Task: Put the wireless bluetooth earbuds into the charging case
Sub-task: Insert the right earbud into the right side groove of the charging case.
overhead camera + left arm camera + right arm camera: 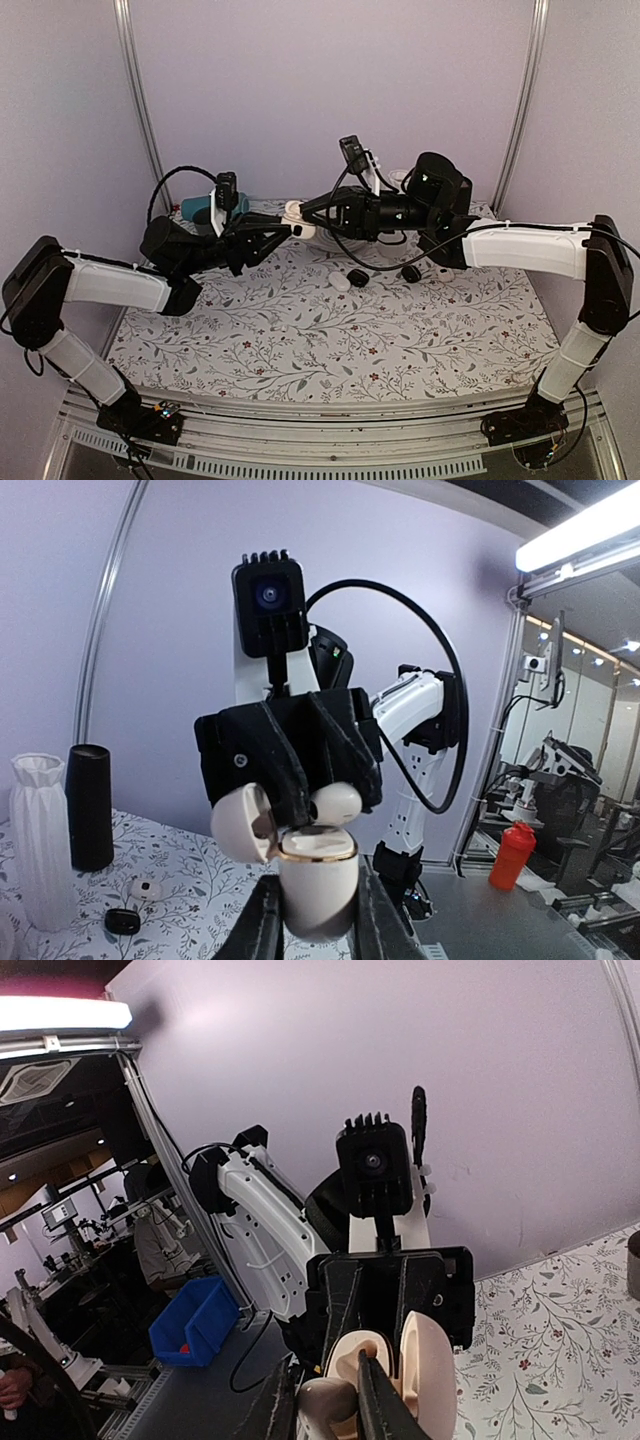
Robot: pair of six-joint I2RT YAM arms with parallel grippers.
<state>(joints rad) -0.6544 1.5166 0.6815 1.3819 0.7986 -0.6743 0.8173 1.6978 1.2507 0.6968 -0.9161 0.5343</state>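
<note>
My left gripper [292, 231] [318, 912] is shut on the body of the white charging case [303, 228] [318, 880] and holds it upright, high above the table. Its lid [240, 823] is flipped open. My right gripper [308, 209] [328, 1405] is shut on one glossy white earbud [337, 803] [328, 1410] and holds it right at the open top of the case [425, 1365], touching or nearly touching the rim. I cannot tell where the other earbud is.
On the floral table [300, 340] lie two black pods [357, 277] [411, 272] and a white oval pod [340, 282]. A teal mug [200, 210] lies on its side at the back left. A white ribbed vase [40, 840] and a black cylinder [90, 805] stand nearby.
</note>
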